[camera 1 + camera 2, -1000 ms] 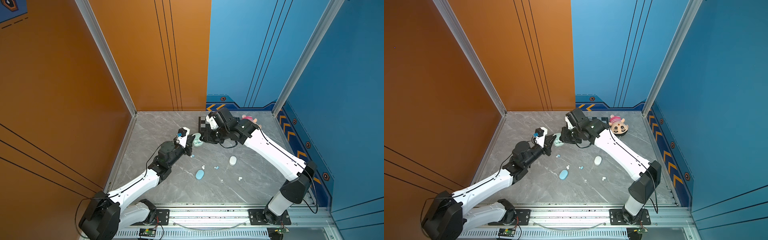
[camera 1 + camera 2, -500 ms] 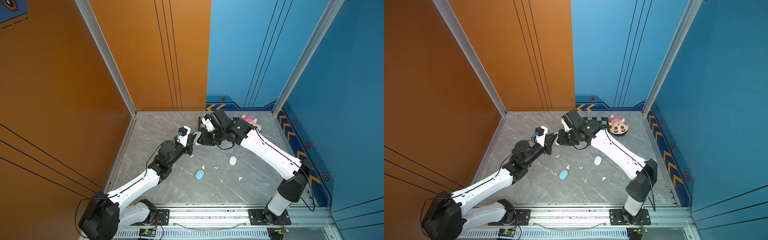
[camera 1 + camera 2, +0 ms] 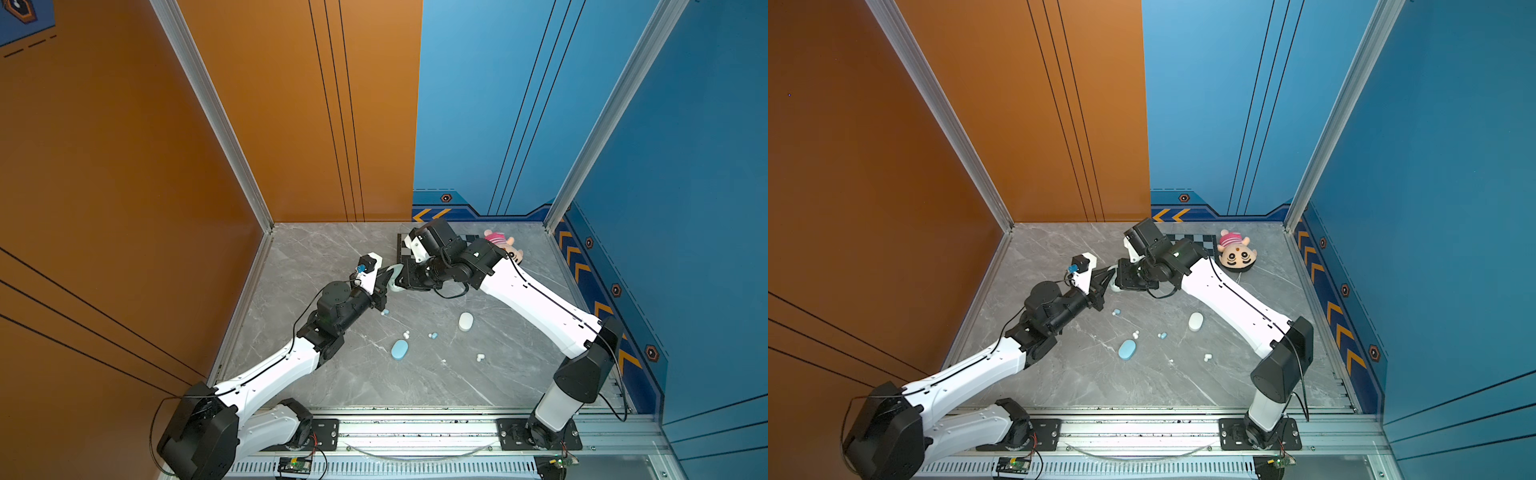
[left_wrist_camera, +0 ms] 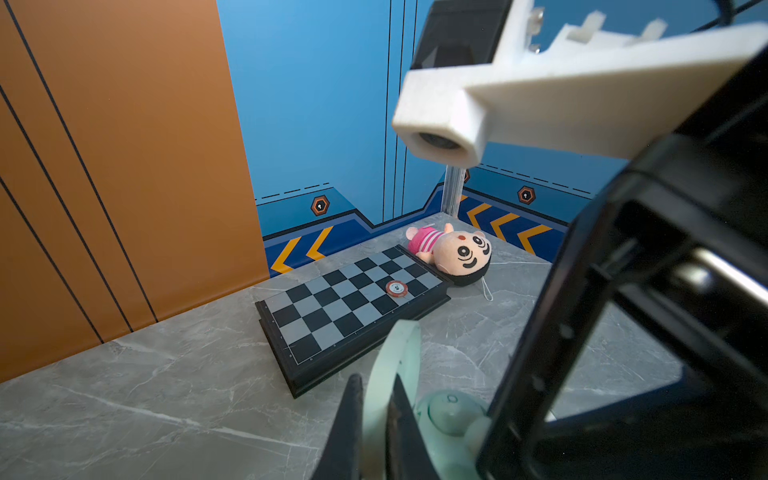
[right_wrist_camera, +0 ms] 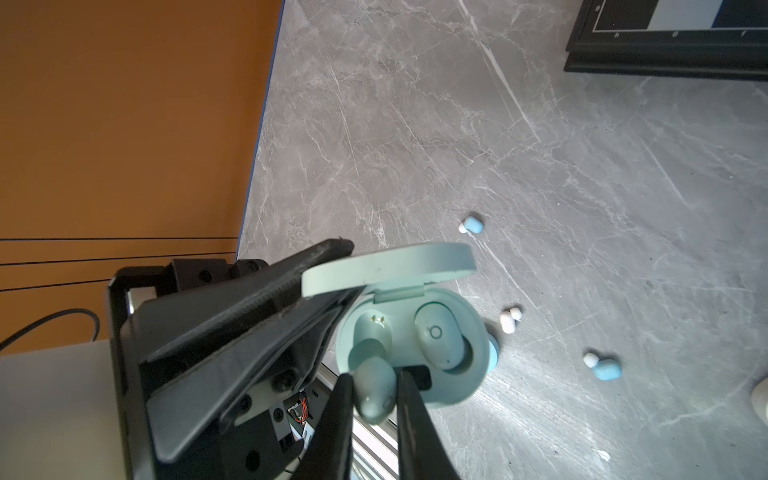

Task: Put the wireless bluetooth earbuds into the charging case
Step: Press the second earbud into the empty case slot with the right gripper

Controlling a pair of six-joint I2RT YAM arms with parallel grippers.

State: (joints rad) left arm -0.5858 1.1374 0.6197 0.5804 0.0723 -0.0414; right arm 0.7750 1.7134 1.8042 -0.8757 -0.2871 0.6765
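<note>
L gripper (image 4: pixel 376 411): jaws clamped on lid (image 5: pixel 386 266) of mint charging case (image 5: pixel 461 386), lid edge-on btwn them. Case is open and looks lifted off the table (image 5: pixel 415 124).
R gripper (image 5: pixel 376 392): shut on mint earbud (image 5: pixel 372 374), pinched across its body, nose at mouth of empty socket (image 5: pixel 374 328).
Case state: seated bud (image 5: pixel 440 336) fills the 2nd socket. The empty one shows gold contacts.
Where: grippers meet mid-table in both top views, near chessboard (image 4: pixel 353 299).
Loose buds: pale-blue bud (image 5: pixel 473 225), white bud (image 5: pixel 508 322), blue bud (image 5: pixel 606 369), all on table, apart from the held case.
Other cases: blue case (image 3: pixel 399 349), white case (image 3: pixel 466 321), on table, look shut.
Bud handling (est): tiny, light, hard, smooth, rounded. Prob squirts out if pinched off-centre. Grip across widest sides, keep nose free for entry.
Case handling (est): light rigid shell, hinge = weak pt. It's held by the lid only, so any push levers on the hinge. Go gentle or the body swings.
Step (est): seating 2nd bud, not in yet.
Risk: rotation mismatch w/ socket, so bud wedges or pops out.
</note>
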